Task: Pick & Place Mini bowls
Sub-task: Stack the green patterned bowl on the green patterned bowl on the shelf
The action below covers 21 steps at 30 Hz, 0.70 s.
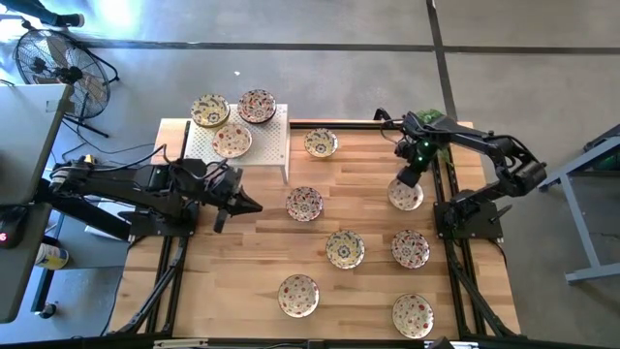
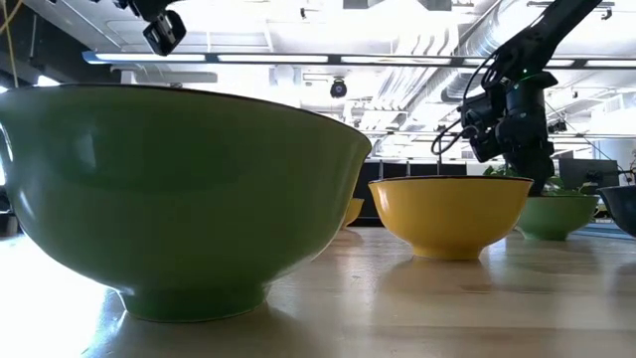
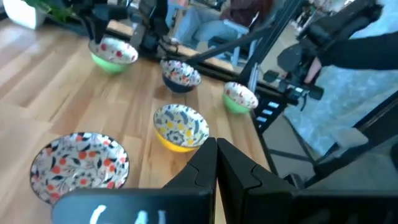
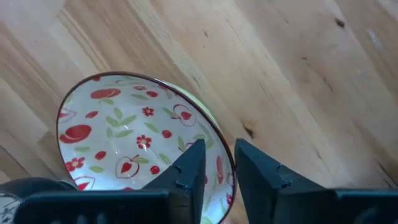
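7 mini bowls on the wooden table (image 1: pixel 232 281), 3 on the white rack (image 1: pixel 266 145).
Right gripper (image 4: pixel 217 165) straddles the rim of a red-patterned bowl (image 4: pixel 124 137) near the table's right edge, fingers narrowly apart, one inside, one outside. Left gripper (image 3: pixel 216 163) is closed, empty, beside the rack.

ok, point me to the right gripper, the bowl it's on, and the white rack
right gripper (image 4: pixel 219 163): right wrist view, gap between its fingertips, straddling the bowl's rim.
red-patterned mini bowl (image 4: pixel 124 134): right wrist view, middle of its inside.
white perforated rack (image 1: pixel 272 147): high view, bare patch beside the three bowls on it.
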Motion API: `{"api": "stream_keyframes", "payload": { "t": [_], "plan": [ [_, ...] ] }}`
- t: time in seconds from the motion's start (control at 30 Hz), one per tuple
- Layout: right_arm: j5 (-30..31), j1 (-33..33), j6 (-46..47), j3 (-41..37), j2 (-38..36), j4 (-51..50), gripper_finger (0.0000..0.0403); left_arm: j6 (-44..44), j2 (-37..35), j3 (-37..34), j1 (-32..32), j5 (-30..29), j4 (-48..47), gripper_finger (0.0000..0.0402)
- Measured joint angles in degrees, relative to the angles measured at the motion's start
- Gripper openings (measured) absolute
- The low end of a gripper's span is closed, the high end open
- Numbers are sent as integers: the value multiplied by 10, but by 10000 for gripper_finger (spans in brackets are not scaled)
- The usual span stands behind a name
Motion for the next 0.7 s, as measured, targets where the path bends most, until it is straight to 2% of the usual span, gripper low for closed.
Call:
{"api": "stream_keyframes", "payload": {
  "t": [0.2, 0.53, 0.7],
  "plan": [
    [-1, 0, 1, 0, 0, -13, 63, 1, -1, 0, 0, 0, 1, 1],
    [-2, 0, 5, 0, 1, -13, 125, 2, -1, 0, 0, -2, 2, 1],
    [-12, 1, 12, -44, 2, 4, 125, 15, -1, 0, 0, -5, 2, 1]
  ]
}}
